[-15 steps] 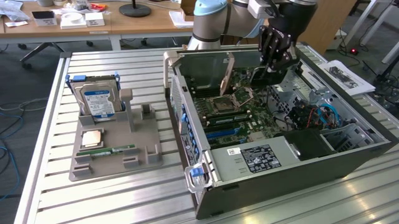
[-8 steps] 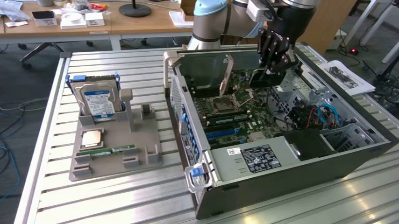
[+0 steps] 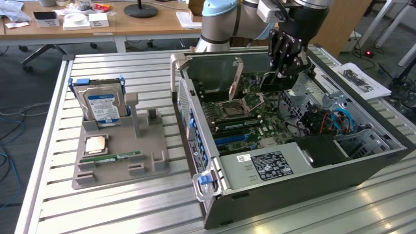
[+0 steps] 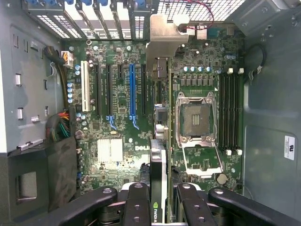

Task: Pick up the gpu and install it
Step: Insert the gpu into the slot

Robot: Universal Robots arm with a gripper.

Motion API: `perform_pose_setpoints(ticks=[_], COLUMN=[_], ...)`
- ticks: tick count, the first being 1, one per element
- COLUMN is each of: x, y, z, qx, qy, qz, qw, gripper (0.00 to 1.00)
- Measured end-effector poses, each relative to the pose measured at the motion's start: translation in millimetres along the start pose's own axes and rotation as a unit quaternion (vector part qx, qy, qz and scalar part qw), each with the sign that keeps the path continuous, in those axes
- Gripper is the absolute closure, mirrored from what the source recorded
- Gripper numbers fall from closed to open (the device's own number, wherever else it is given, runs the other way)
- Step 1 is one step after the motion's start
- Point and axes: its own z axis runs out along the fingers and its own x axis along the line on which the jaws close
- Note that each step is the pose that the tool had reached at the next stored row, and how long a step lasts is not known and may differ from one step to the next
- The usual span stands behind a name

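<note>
The gpu (image 3: 275, 83), clamped edge-on in the end effector (image 3: 283, 73), inside the open computer case (image 3: 293, 175) over the motherboard (image 3: 244, 105). Arm (image 3: 217, 19) reaching steeply down from behind the case, wrist aimed into it.

Exterior view: grey tray (image 3: 117, 168) on the tabletop (image 3: 130, 209) at that view's left, carrying an upright hard drive (image 3: 101, 105) and a green memory stick (image 3: 120, 158).

Wrist view: black fingers (image 4: 136, 202) pinching the card's thin edge, between blue slot (image 4: 131, 94) and empty CPU socket (image 4: 195, 115); metal bracket (image 4: 162, 42) toward the rear openings. Seated or not: cannot tell.
</note>
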Motion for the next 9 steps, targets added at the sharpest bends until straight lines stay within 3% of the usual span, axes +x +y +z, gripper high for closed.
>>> perform_pose_setpoints(ticks=[3,6,9], x=[0.0,0.0,0.0], y=[0.0,-0.7,-0.8], z=[0.0,0.0,0.0], qx=[-0.0007,-0.0046,-0.0052], qy=[0.0000,0.0001,0.0002], qz=[0.000,0.000,0.000], qw=[1.0000,1.0000,1.0000], gripper=[0.73,0.73,0.73])
